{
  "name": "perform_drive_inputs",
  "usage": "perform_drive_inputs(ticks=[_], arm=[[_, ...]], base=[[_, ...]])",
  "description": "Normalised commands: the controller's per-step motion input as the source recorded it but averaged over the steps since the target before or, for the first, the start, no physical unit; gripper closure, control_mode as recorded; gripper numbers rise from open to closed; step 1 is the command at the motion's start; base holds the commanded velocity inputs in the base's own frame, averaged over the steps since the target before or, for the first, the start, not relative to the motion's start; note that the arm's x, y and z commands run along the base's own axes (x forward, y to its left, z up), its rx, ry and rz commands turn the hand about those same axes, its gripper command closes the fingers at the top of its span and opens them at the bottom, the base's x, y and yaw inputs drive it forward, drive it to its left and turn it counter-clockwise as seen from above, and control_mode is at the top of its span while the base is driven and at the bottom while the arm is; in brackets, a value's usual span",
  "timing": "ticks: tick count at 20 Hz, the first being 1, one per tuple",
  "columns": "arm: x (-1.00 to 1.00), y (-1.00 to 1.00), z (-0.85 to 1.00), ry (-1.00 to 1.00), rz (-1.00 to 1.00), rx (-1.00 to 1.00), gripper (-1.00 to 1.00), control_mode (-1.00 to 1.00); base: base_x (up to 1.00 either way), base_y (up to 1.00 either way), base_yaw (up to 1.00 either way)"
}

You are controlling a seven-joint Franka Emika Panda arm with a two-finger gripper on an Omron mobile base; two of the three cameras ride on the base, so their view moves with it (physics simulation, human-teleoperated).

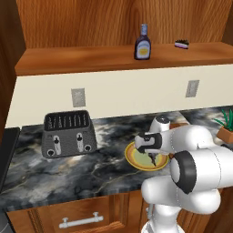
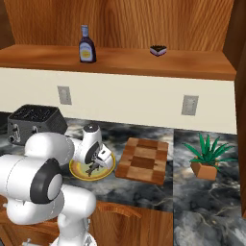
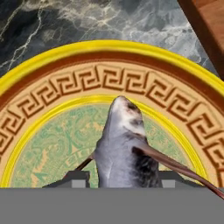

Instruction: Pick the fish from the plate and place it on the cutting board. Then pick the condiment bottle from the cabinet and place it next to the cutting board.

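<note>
— Which step was it?
— The first: the gripper (image 2: 92, 168) was low over the plate (image 3: 39, 61), jaws spread around the fish (image 3: 122, 144) at its centre.
— And next?
— Probably pinching it, then lifting toward the cutting board (image 2: 143, 161) at three o'clock.

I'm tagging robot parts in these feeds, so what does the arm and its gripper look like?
The arm is made of glossy white rounded shells with dark grey to black rings at the joints, a large black disc on the near elbow. The wrist ends in a white block with dark trim. The gripper has two small dark fingers, grey and blocky in the hand view. No cables or markings are visible.
</note>
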Motion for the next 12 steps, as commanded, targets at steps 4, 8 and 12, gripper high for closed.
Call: perform_drive_inputs(ticks=[4,8,12], arm=[[0.00,0.00,0.00,0.00,0.00,0.00,1.00,-1.00],[0.00,0.00,0.07,0.00,0.00,0.00,1.00,-1.00],[0.00,0.00,0.33,0.00,0.00,0.00,1.00,-1.00]], base=[[0.00,0.00,0.00],[0.00,0.00,0.00],[0.00,0.00,0.00]])
